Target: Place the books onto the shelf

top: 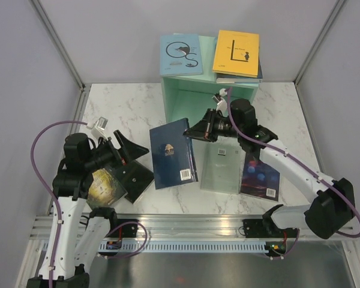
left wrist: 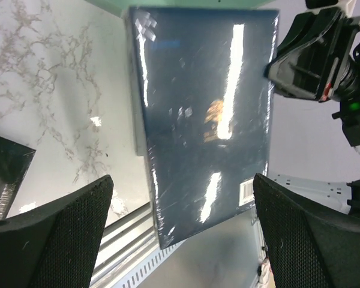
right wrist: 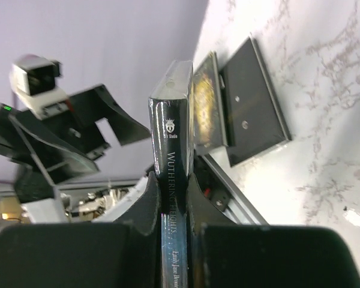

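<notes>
The left claw gapes empty at the left of the table, while the right claw pinches the navy book by its spine, raised before the shelf. Light, stiff and glossy, the book looks prone to slipping; the shelf's open mouth beyond offers room between its side walls.

- Navy book: wrapped in clear plastic film, very glossy, with bright streaks and fine wrinkles.
- Table: smooth white marble-look top with grey veins and a slight sheen.
- Left gripper pads: matt black, finely pebbled.
- Right gripper fingers: smooth black plastic with a dull sheen.
- Shelf: mint-green, smooth, matt paint.
- Rail: slotted bare metal, satin grey.
</notes>
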You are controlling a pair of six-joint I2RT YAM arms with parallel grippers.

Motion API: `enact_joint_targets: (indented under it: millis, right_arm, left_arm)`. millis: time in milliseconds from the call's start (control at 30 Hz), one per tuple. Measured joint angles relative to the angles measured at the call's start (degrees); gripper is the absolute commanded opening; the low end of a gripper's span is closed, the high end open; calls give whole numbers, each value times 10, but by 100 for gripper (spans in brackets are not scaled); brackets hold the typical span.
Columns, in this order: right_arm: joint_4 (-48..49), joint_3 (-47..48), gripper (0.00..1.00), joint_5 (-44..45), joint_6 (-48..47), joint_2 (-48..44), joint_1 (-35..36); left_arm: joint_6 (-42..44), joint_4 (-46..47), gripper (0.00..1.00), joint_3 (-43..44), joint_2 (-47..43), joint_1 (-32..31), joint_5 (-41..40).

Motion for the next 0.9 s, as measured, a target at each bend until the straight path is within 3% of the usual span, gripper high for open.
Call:
enact_joint_targets:
  millis: [267,633,733,767,900]
  right_arm:
    - [-4,49,0,-1,59,-40,-39]
    - [102,16,0,-9,164,-45,-43]
    - [141,0,0,-7,195,-45,-43]
    - [153,-4,0,-7,203,-45,-43]
    - [193,-15,0,-6,228,-45,-43]
  left_arm:
    - [-28,60,100,-23,-17,-2,53]
    - [-183,273,99,-123,-34,-2,125]
    - [-235,343,91,-139,-31,-2,135]
    - [-255,370,82,-147,-31,-2,137]
    - [-337,484,66,-176,-20,-2,153]
